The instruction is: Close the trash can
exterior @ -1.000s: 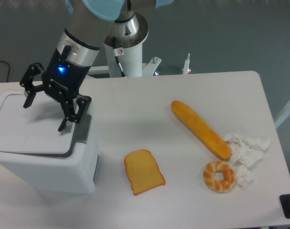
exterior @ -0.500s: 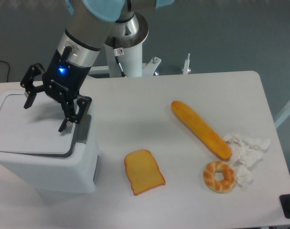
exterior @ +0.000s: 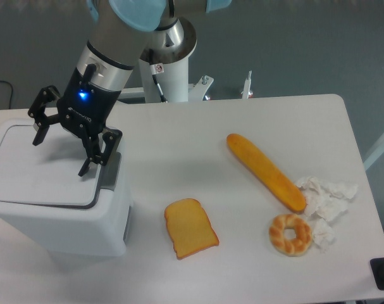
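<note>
My gripper [exterior: 60,151] hangs spread, empty, above the trash can [exterior: 55,190]. The lid [exterior: 33,171] looks light, rigid, slick: press down near the latch [exterior: 109,172].

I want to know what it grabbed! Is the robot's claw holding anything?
No, nothing. The black two-finger gripper is open, empty, above the big white plastic trash can's flat lid.

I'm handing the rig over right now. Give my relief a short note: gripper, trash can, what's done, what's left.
Gripper: open, empty, fingers spread over the lid.
Trash can: at the table's left end, lid nearly down but slightly ajar; grey latch tab beside the right finger.
Done: lid appears nearly down.
Left: press it shut, check that it latched, then lift clear.
</note>
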Motion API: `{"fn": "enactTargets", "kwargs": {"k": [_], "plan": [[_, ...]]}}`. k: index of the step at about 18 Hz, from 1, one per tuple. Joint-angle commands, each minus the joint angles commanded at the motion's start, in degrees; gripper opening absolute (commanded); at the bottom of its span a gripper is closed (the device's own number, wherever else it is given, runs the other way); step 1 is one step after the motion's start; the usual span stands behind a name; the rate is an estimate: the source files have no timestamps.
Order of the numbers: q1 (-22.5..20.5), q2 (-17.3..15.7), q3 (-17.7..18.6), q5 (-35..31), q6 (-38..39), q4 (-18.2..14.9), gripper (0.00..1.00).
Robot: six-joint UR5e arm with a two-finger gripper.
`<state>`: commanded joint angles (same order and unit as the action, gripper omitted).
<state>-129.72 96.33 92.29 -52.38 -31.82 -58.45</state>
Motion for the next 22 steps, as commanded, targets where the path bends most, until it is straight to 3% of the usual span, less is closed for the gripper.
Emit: {"fn": "enactTargets", "kwargs": {"k": [22], "plan": [[-0.8,-0.5,0.9,0.4,0.2,-0.2,1.00]]}}
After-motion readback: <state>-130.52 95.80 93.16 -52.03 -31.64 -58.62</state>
